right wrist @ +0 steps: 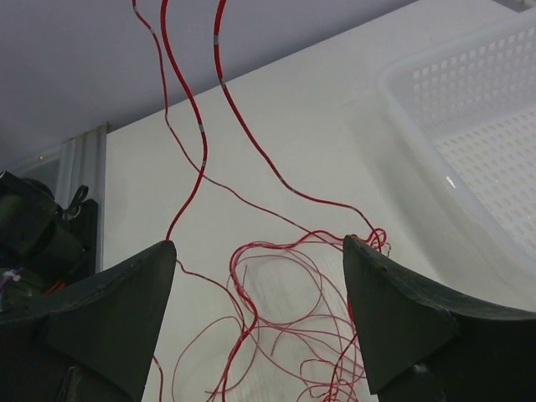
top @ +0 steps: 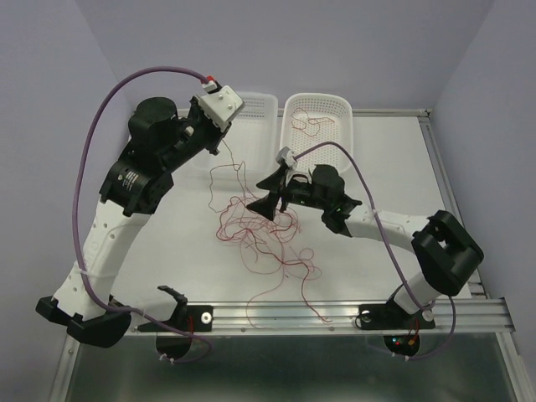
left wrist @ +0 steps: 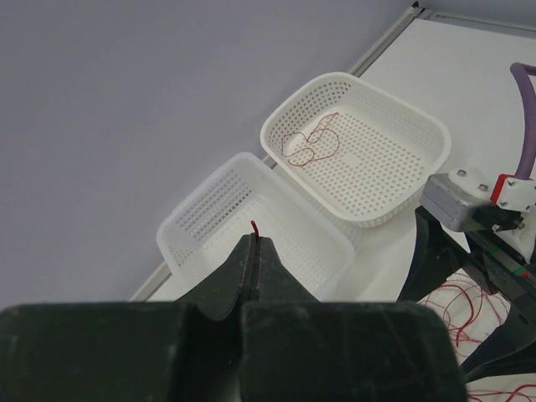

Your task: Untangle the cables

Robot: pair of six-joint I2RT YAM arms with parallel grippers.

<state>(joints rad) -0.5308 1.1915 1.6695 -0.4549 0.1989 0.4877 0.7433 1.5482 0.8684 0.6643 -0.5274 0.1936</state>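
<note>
The cables (top: 264, 239) lie as a loose red tangle near the middle of the desk (top: 394, 167). One separated wire (left wrist: 310, 146) is already coiled in the right basket (left wrist: 435, 159) at 12 o'clock, and the left basket (left wrist: 209, 188) beside it holds no wire that can be seen.

The left gripper (left wrist: 254, 244) is raised at about 11 o'clock from the tangle, with its jaws pressed together on the very tip of one strand (left wrist: 254, 224). Only a short red stub shows above the fingertips. The right gripper (right wrist: 255, 251) sits well above the 1 o'clock side of the pile with its jaws spread wide and gripping nothing. Several strands and loops show beyond the gap between its fingers.

- **Slipping:** The left hold is likely the weakest point. With so little wire past the fingertips, any drag from the pile could pull the strand free.
- **Tightening:** The lifted strand runs down into the heap. Pulling it further toward 11 o'clock may cinch crossings instead of freeing them, or lift the whole clump.
- **Wrong catch:** If the right gripper closes down in the pile, it would probably trap several wires at once, perhaps the lifted strand too, and lock the knot.
- **Snagging:** A long loop trails toward 6 o'clock as far as the near rail (top: 335, 311), where it could catch on the edge.
</note>
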